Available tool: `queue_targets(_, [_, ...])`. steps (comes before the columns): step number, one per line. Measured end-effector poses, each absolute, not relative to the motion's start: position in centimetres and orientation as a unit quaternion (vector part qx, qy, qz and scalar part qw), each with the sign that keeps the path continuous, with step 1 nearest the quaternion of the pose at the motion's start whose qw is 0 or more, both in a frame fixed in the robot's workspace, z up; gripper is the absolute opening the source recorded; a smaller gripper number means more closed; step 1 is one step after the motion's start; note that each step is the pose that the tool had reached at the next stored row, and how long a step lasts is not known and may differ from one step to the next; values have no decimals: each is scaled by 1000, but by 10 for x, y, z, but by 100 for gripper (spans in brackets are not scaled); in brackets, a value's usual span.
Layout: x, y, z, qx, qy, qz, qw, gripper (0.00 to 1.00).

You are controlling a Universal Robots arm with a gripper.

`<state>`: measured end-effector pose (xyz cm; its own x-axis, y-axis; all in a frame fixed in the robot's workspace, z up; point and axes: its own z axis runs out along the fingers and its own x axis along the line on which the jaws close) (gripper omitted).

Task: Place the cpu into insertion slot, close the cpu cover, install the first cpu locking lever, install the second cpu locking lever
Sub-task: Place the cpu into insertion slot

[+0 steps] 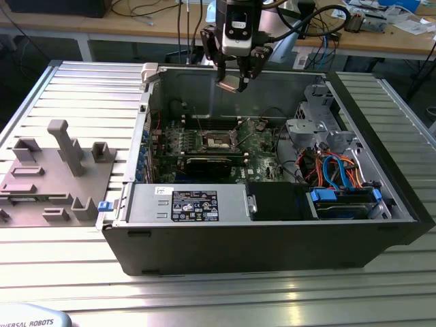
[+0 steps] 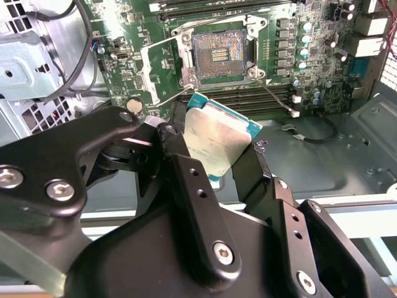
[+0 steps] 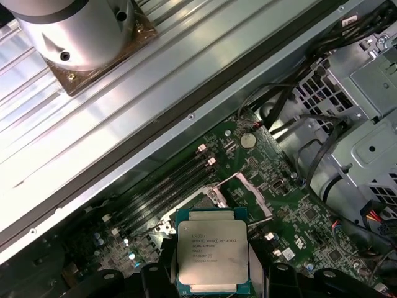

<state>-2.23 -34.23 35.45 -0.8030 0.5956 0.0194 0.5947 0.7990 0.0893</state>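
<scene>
My gripper (image 1: 234,80) hangs above the open computer case, shut on the cpu (image 1: 231,84), and is well clear of the green board. In both wrist views the cpu (image 2: 214,139) (image 3: 213,248) is a silver-topped square chip clamped at two opposite edges by the black fingers (image 2: 180,161). The insertion slot (image 2: 218,54) (image 1: 219,141) lies below, bare, with its dark contact field showing. The cpu cover (image 2: 160,67) (image 3: 247,194) stands swung open beside the slot. Two thin wire levers (image 2: 166,99) stick out from the slot's corners, unlatched.
A metal drive cage (image 1: 310,122) with orange and blue cables (image 1: 334,167) fills the case at the exterior view's right. A power supply (image 1: 191,204) sits along the near wall. A grey fixture plate (image 1: 54,177) lies outside the case at the exterior view's left.
</scene>
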Motion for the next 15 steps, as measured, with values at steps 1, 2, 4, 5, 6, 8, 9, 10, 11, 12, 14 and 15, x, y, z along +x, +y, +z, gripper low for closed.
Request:
queue_targets(1, [-22,-342,354,315,948,46,5,54])
queue_targets(2, [-22,-342,354,315,948,45,5,54])
queue_targets(4, [-22,-342,354,318,947,45,5,54])
queue_targets(5, [-22,-342,354,318,947,45,5,54])
queue_targets(6, [-22,-342,354,320,946,45,5,54])
queue_targets(8, [-22,-342,354,322,946,45,5,54])
queue_targets(9, [-22,-342,354,324,945,45,5,54])
queue_targets(10, [-22,-342,354,325,944,45,5,54])
queue_targets(11, [-22,-342,354,327,944,45,5,54])
queue_targets(12, [-22,-342,354,327,944,45,6,54])
queue_targets(14, [-22,-342,354,329,943,45,6,54])
queue_targets(15, [-22,-342,354,330,943,45,6,54])
